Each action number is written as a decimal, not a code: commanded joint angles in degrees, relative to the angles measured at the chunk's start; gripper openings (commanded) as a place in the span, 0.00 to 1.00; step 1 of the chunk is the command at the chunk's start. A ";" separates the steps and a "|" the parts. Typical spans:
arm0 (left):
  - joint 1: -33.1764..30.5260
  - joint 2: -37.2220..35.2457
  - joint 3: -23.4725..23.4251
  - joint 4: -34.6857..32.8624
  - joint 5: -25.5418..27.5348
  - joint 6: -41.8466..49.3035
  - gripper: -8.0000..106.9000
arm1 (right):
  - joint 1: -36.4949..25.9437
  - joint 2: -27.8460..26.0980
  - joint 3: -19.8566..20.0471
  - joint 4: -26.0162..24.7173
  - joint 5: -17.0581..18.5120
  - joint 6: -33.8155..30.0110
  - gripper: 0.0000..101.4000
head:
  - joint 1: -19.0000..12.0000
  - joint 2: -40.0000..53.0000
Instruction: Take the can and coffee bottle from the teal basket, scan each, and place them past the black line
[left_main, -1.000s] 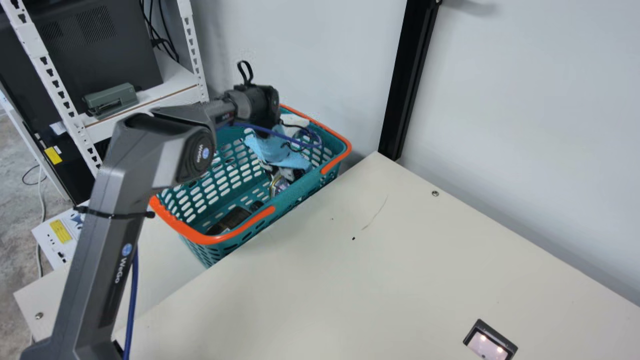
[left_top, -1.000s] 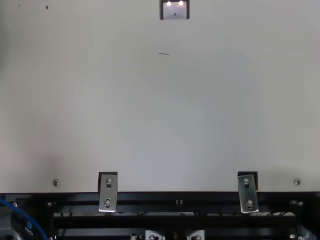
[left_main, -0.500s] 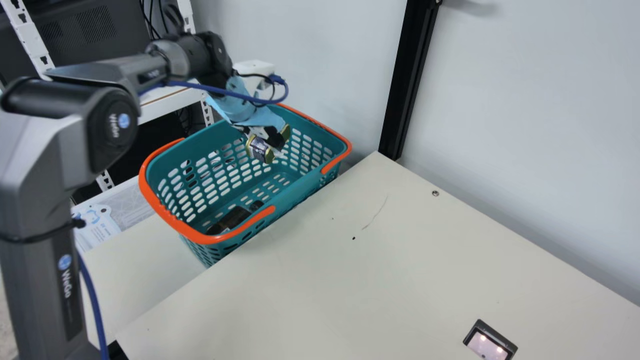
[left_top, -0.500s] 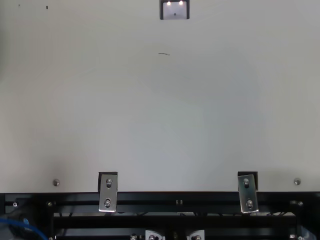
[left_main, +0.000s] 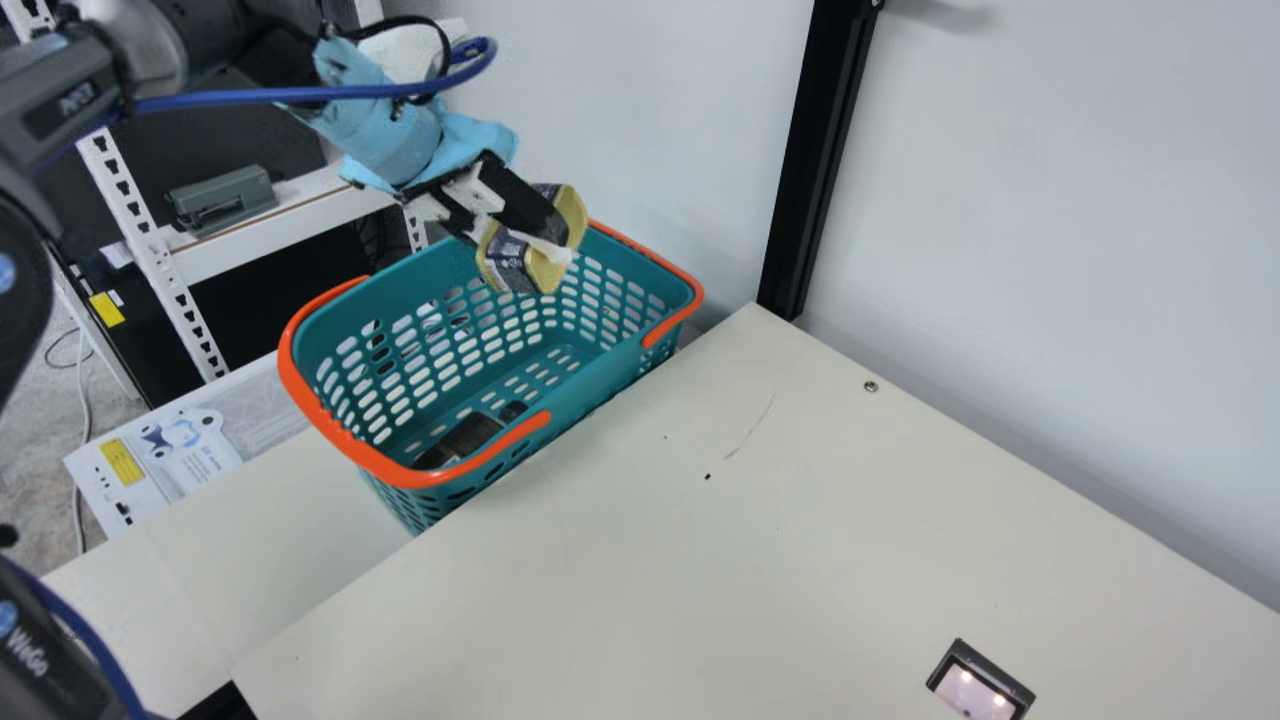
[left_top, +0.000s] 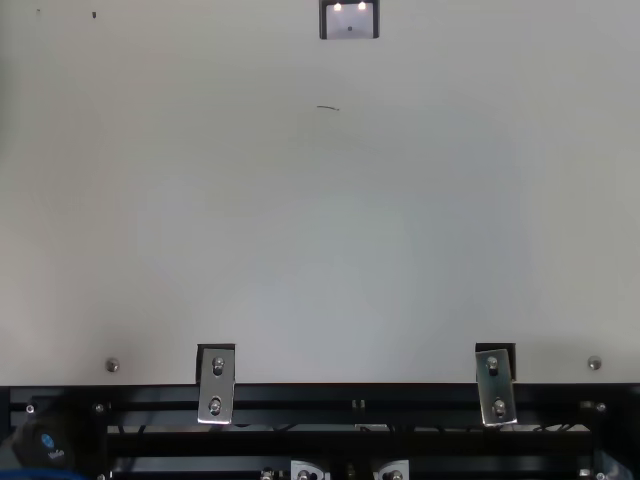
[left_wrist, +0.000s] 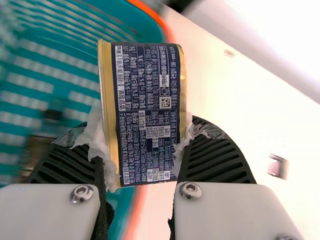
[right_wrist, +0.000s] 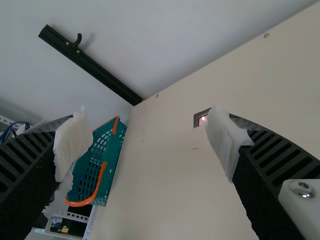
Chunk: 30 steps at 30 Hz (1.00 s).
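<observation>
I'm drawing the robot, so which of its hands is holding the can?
The left hand has the blue-and-gold can squeezed between its fingers. The right hand is open, with nothing between its fingers.

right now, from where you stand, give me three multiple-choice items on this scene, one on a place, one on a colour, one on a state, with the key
1. Where does the dark bottle lie?
A. On the cream table
B. In the teal basket
C. On the shelf

2. What colour are the basket's handles?
A. Orange
B. White
C. Yellow

3. In what state is the left gripper?
A. Open and empty
B. Shut on nothing
C. Closed on the can

Key:
1. B: the main view shows it at the bottom of the basket.
2. A: both show orange along the rim in the main view.
3. C: the left wrist view shows the can pinched between the two ribbed fingers.
</observation>
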 joint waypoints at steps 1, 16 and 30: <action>-3.48 -1.11 10.55 -6.17 0.33 -1.13 0.16 | 0.00 0.00 0.00 0.00 0.00 0.00 1.00 | -1.83 1.17; -7.88 -3.41 14.97 -10.30 0.33 -2.37 0.16 | 0.00 0.00 0.00 0.00 0.00 0.00 1.00 | -1.83 1.17; -8.17 -6.80 20.80 -18.30 0.33 0.41 0.16 | 0.00 0.00 0.00 0.00 0.00 0.00 1.00 | -1.83 1.17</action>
